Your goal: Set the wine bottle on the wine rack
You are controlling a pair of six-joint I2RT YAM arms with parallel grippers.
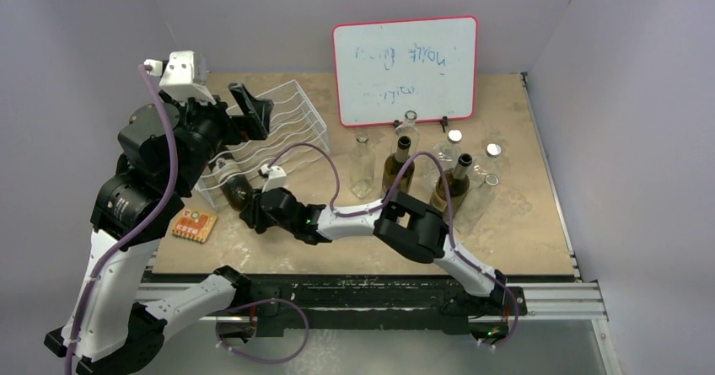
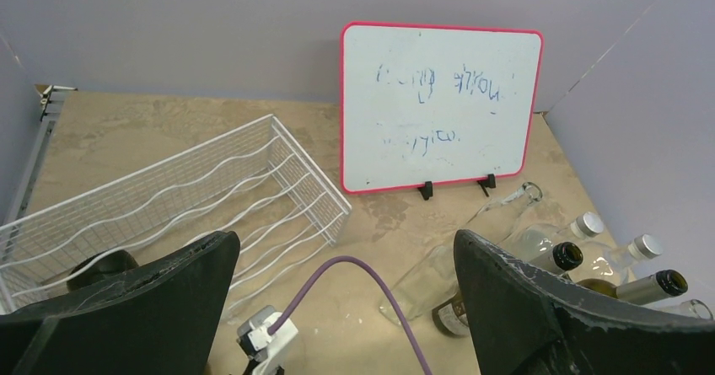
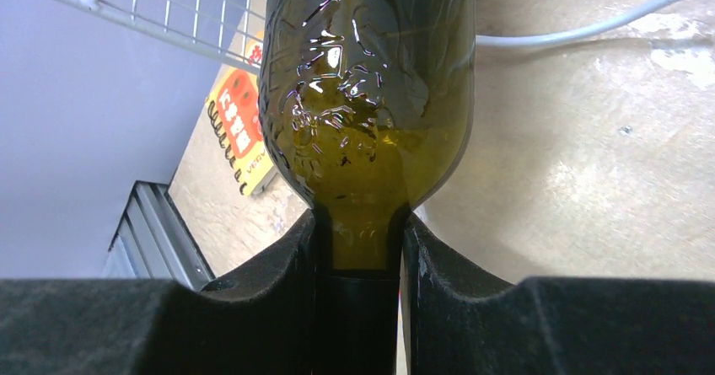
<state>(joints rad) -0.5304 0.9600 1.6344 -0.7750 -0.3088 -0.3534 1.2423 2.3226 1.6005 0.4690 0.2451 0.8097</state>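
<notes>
The wine bottle (image 1: 236,192) is dark olive glass and lies roughly level. My right gripper (image 1: 257,210) is shut on its neck. In the right wrist view the neck sits between both fingers of the right gripper (image 3: 358,232), and the bottle's body (image 3: 367,97) points away toward the wine rack's edge (image 3: 126,0). The wine rack (image 1: 278,126) is white wavy wire at the back left. The bottle's base is at the rack's near-left corner; I cannot tell whether it rests on the rods. My left gripper (image 1: 251,109) is open and empty above the rack (image 2: 169,198).
A pink-framed whiteboard (image 1: 405,70) stands at the back. Several clear and dark bottles (image 1: 400,168) stand upright right of the rack, also in the left wrist view (image 2: 556,261). An orange card (image 1: 194,225) lies at the table's near-left edge. The right arm's purple cable (image 2: 362,278) loops over the table.
</notes>
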